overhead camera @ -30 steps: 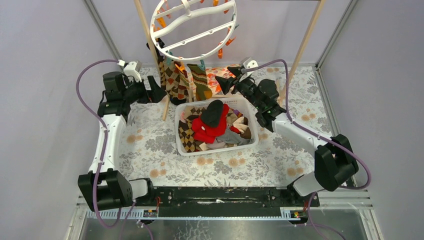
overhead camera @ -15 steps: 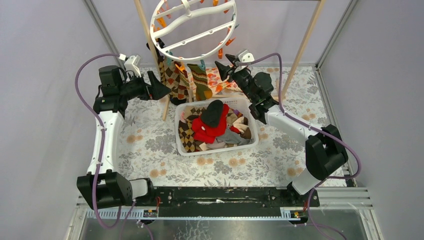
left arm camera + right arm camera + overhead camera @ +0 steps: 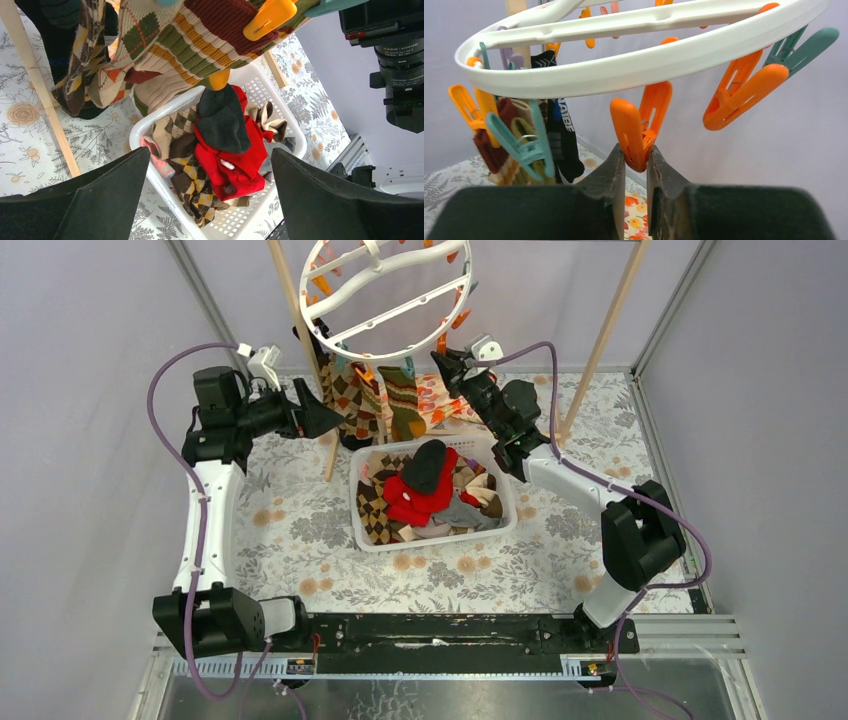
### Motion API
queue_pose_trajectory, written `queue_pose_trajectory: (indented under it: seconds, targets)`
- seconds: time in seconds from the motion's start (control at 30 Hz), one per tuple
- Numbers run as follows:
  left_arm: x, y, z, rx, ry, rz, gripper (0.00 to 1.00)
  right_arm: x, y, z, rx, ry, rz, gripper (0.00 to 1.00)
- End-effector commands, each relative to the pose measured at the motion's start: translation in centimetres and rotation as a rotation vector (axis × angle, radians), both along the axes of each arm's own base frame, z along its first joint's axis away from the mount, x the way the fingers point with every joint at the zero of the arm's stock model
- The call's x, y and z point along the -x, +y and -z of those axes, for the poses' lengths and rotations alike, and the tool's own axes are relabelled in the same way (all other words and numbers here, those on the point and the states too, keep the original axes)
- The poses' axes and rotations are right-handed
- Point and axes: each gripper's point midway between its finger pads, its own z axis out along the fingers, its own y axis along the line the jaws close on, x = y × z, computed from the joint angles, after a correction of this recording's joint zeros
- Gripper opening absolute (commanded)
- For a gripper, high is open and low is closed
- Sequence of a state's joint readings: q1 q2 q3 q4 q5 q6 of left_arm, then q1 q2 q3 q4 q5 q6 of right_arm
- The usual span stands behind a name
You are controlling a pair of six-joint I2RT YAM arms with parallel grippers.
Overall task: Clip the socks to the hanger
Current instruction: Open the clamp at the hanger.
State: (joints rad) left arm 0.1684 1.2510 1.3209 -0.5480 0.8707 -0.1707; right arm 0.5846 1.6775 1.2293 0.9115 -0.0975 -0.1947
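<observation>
The white ring hanger [image 3: 400, 308] [image 3: 624, 67] hangs at the back with orange and teal clips. An argyle sock [image 3: 350, 395] and an olive sock [image 3: 403, 400] hang clipped from it, seen close as striped and argyle socks [image 3: 200, 40]. More socks, red [image 3: 410, 502] [image 3: 240, 155], black [image 3: 430, 465] and argyle, lie heaped in the basket. My right gripper [image 3: 440, 362] [image 3: 636, 152] is raised under the ring's right side, shut on the lower end of an orange clip [image 3: 639, 125]. My left gripper [image 3: 318, 420] [image 3: 210, 155] stands open and holds nothing, left of the hung socks.
The white slotted basket [image 3: 430, 535] [image 3: 150, 170] sits mid-table. Pale wooden poles [image 3: 300, 340] [image 3: 605, 330] slant at either side of the hanger. An orange floral cloth [image 3: 440, 400] lies behind the basket. Neighbouring clips [image 3: 744, 95] [image 3: 524, 140] hang close to the right fingers.
My right gripper rose to the hanger's rim and closed its fingers on the orange clip. My left gripper lifted a little and moved right, staying open.
</observation>
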Motion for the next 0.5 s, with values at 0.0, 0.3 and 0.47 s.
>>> queue_pose_trajectory:
  seconds: [0.0, 0.3, 0.47]
  targets:
    - [0.8, -0.4, -1.8, 0.017, -0.025, 0.022, 0.99, 2.2, -0.8, -4.6, -0.057, -0.121, -0.005, 0.09]
    - [0.8, -1.3, -3.3, -0.005, -0.063, 0.022, 0.99, 4.7, -1.6, -4.9, -0.048, -0.116, -0.045, 0.0]
    - [0.6, -2.7, -3.2, -0.025, -0.066, 0.037, 0.99, 5.5, -1.6, -5.3, -0.052, -0.108, -0.071, 0.0]
